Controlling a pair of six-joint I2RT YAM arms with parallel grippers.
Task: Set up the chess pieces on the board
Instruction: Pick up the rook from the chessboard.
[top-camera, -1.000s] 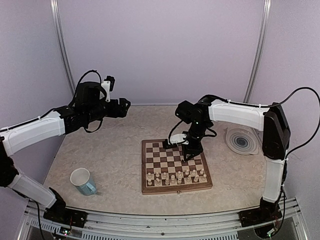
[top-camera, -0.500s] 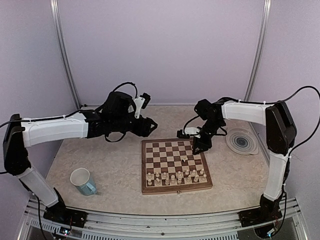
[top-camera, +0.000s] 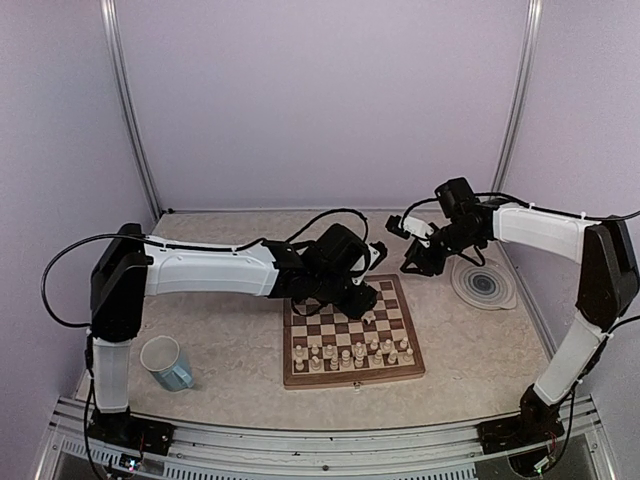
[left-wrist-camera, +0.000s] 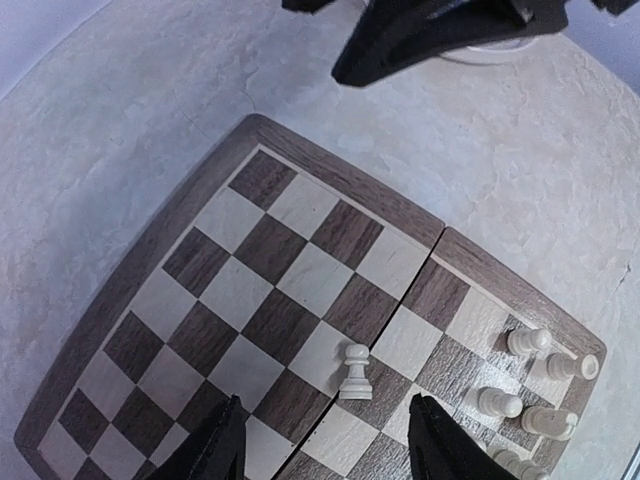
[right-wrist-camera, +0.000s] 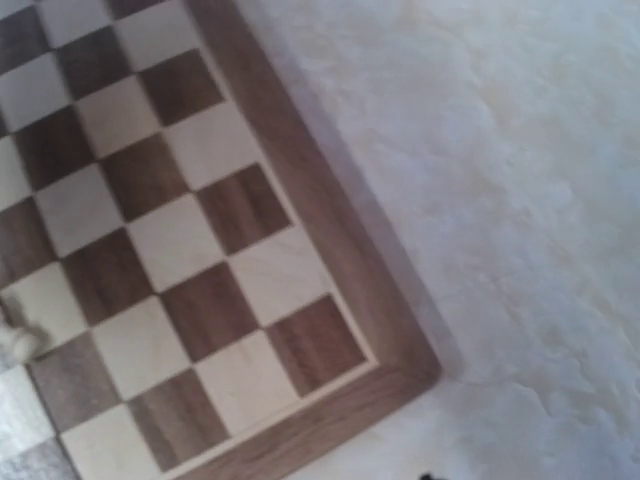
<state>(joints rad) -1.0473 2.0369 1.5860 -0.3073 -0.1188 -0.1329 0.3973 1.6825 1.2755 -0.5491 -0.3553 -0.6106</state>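
Board (left-wrist-camera: 345, 190) matt wood; pieces (left-wrist-camera: 355, 370) pale, perhaps wood; table (left-wrist-camera: 120, 130) marbled.

Board (top-camera: 312, 322): square, wooden, dark-brown and cream checks, brown border, fold seam across the middle. Lies flat, opened out.

Chess pieces (top-camera: 350, 354): tiny, cream, each smaller than a square. Upright, in two rows along the near edge.

Lone pawn (left-wrist-camera: 354, 370): cream, lying on its side, just beside the seam, well apart from the two rows.
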